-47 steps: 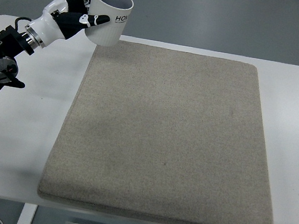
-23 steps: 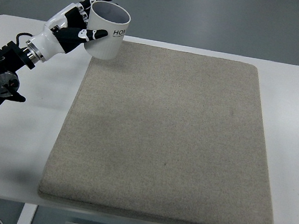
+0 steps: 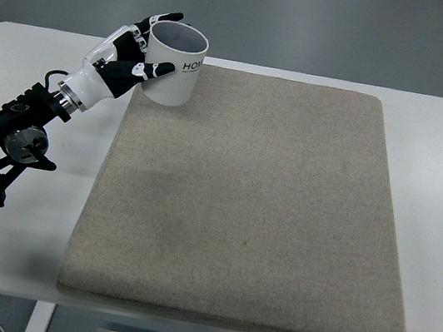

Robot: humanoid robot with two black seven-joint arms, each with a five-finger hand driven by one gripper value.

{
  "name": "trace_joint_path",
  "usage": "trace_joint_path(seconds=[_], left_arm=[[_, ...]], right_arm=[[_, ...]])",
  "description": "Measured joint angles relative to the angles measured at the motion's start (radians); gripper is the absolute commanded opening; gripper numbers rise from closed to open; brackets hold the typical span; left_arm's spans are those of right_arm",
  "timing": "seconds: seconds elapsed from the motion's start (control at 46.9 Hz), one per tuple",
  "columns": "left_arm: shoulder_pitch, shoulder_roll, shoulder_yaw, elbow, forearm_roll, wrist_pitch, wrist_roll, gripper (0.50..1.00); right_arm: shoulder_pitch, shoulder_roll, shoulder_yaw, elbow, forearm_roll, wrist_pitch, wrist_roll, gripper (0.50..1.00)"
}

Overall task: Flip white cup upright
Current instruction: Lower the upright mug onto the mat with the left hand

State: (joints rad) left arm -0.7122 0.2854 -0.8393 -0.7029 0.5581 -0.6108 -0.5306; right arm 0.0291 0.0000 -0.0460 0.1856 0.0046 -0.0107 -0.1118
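- Views: one, top, set on the robot's side of the work.
- Facing: steeply down and forward; floor (image 3: 328, 23) shows past the far edge.
- Range: takes in the whole mat (image 3: 249, 204) and most of the desk (image 3: 442, 209).
- Left arm (image 3: 5, 149) enters at left edge.

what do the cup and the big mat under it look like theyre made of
White cup: probably glazed ceramic, possibly plastic; smooth, evenly white wall with dark print. Mat: grey-beige felt or woven fabric, matte, with a fuzzy speckled surface and soft rounded edges.
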Motion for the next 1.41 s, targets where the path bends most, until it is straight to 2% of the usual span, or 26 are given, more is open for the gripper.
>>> trace_joint_path(seconds=[0.448,1.408], left_arm=[[0.004,0.011,0.003,-0.002,0.089,0.0,-0.078,0.585],[0.101,0.007,0.014,-0.002,0.112,0.0,-0.08,0.613]], right_arm=[[0.0,0.0,0.0,0.0,0.0,0.0,0.0,0.93],[0.0,0.0,0.0,0.0,0.0,0.0,0.0,0.93]])
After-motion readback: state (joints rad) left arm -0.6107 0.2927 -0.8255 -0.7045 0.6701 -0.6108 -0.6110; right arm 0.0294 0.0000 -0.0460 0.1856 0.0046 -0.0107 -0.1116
